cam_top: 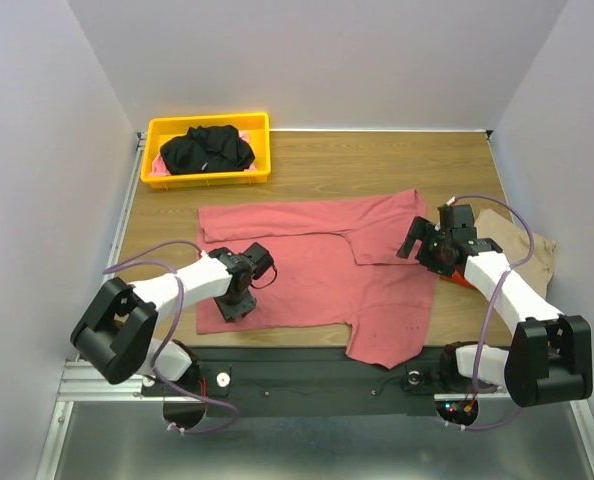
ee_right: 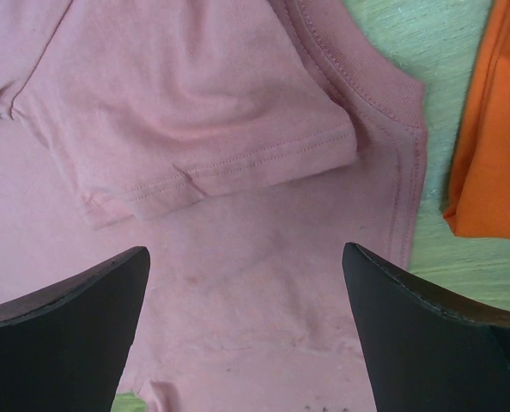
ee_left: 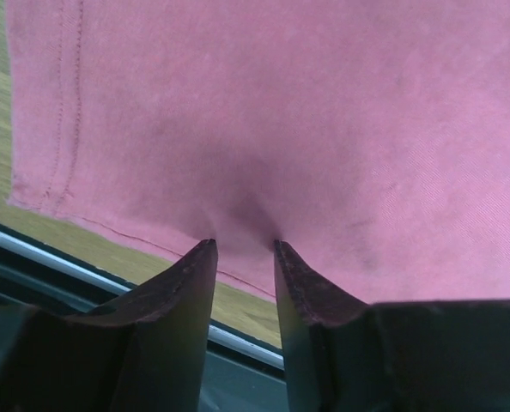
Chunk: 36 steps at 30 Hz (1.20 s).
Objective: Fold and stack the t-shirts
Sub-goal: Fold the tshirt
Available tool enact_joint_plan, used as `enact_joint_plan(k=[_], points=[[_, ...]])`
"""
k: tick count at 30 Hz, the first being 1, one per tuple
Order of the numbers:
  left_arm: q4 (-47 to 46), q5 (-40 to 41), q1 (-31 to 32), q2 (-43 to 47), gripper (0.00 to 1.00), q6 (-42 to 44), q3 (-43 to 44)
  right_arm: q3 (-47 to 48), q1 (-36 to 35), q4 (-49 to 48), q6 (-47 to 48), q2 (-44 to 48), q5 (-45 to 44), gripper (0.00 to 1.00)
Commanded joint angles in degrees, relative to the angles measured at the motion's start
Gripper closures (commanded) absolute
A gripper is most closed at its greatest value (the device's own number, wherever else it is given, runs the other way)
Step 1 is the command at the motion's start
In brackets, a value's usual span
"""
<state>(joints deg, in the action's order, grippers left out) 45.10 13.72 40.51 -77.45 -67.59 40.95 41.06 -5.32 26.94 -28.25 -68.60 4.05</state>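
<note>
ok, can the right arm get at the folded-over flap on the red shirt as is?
Likely yes: the right gripper hangs open over the red shirt, the flap lies bare just ahead of it, the orange cloth off to one side.

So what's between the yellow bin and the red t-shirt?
Nothing: only a bare strip of wooden table separates the yellow bin from the red t-shirt, as the top external view shows.

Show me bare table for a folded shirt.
Widest bare table: the far strip between the yellow bin and the far right corner, beyond the red shirt. A narrow strip lies left of that shirt. Crowded on the right: tan shirt and orange cloth.
</note>
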Motion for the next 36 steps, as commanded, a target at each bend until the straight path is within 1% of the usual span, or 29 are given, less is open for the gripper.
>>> enact_joint_plan(k=[1,3,4,6,7,9,12,16,18,21,22,24,25,27,28,33,36], points=[[3.76,2.89,0.27,-2.96,0.64,-0.53,3.34,-0.54,-0.48,-0.84,0.57,0.92,-2.21,0.00],[3.77,3.60,0.27,-5.69,0.67,0.00,4.22,-0.63,-0.48,-0.75,0.48,0.92,-2.30,0.00],[3.85,3.86,0.36,-6.56,0.71,0.09,4.66,-0.72,-0.48,-0.75,0.48,0.92,-2.38,0.00],[3.42,4.30,0.44,-8.76,0.74,1.40,5.72,-0.80,-0.48,-0.66,0.39,1.10,-2.21,0.00],[1.33,3.87,0.36,-9.21,0.79,2.28,5.63,-0.80,-0.39,-0.66,0.48,1.53,-2.21,0.00],[-2.99,1.68,0.27,-10.87,0.85,3.86,3.80,-0.89,-0.48,-0.48,0.30,2.06,-2.30,0.00],[-5.90,-0.97,0.18,-14.12,1.00,4.92,1.86,-0.46,-0.48,0.48,0.48,2.77,-2.12,0.00],[-5.73,0.43,0.18,-14.49,1.00,5.80,2.29,0.34,-1.00,4.07,1.79,3.47,1.03,0.00],[-5.38,2.19,0.18,-13.34,1.00,6.07,2.82,0.60,-2.75,5.75,1.97,5.14,0.26,0.00],[-4.50,5.17,0.01,-12.29,1.00,6.42,4.14,0.86,-11.09,8.91,0.66,6.81,-1.50,0.00],[-4.32,6.14,-0.34,-12.20,1.00,6.16,4.66,0.87,-17.03,10.31,-0.39,6.81,-2.55,0.00],[-4.23,8.77,-0.96,-11.85,1.00,5.90,5.10,0.52,-23.21,11.20,-1.98,6.03,-3.52,0.00],[-4.58,9.74,-1.31,-11.59,1.00,5.81,5.11,0.25,-28.46,11.47,-2.85,5.67,-3.70,0.00],[-5.89,11.77,-2.89,-10.62,1.00,5.89,4.76,-0.89,-32.02,11.82,-5.75,4.71,-3.70,0.00],[-7.73,12.21,-3.59,-10.27,1.00,5.81,4.23,-1.24,-33.77,11.73,-7.76,3.66,-5.53,0.00],[-13.54,12.65,-7.89,-8.33,1.00,8.96,3.52,0.33,-34.76,11.47,-9.63,-0.92,-12.13,0.00],[-14.60,11.87,-8.61,-7.54,1.00,12.64,4.31,3.76,-34.76,11.03,-10.15,-1.63,-15.64,0.00]])
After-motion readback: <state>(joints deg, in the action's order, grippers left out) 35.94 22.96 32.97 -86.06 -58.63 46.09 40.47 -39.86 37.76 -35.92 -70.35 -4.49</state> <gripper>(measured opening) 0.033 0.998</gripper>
